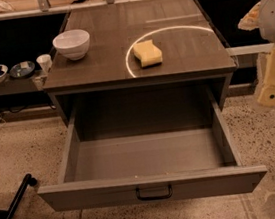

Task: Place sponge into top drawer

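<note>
While the gripper (274, 83) hangs at three o'clock, fully open, the sponge (147, 53) lies untouched.
A centred, top-down grasp looks best.

I see the sponge (147, 53) as soft, porous foam, matt pale yellow. The cabinet top (185, 49) under it looks like smooth wood-grain laminate with a faint sheen. The top drawer (88, 194) is matt grey-brown board, its handle (154, 194) dark metal. The bowl (72, 43) is glossy white. The floor (266, 130) is speckled polished stone. The gripper (274, 83), at the right edge beside the cabinet, looks like smooth cream plastic.
</note>
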Available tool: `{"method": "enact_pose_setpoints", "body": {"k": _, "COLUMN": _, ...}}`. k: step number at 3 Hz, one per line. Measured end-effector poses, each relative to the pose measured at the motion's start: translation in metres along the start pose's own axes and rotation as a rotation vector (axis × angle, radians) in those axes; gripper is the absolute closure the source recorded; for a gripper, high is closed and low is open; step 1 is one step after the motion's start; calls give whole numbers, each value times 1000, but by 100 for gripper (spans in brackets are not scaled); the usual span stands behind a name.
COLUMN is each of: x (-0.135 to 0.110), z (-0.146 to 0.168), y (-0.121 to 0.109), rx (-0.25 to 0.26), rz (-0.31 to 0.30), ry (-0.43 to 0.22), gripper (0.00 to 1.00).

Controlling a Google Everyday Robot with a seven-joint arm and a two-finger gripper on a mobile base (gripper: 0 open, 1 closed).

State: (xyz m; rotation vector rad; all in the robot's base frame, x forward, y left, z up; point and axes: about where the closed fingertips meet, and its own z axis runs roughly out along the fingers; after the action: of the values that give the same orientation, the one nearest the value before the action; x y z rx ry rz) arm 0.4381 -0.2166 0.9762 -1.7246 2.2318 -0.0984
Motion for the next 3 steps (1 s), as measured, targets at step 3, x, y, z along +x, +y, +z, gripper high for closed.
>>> {"method": "enact_pose_setpoints", "body": {"k": 3, "x": -49, "z": 30, "y": -84, "rx": 44, "rz": 20, "ry": -153, "gripper": 0}}
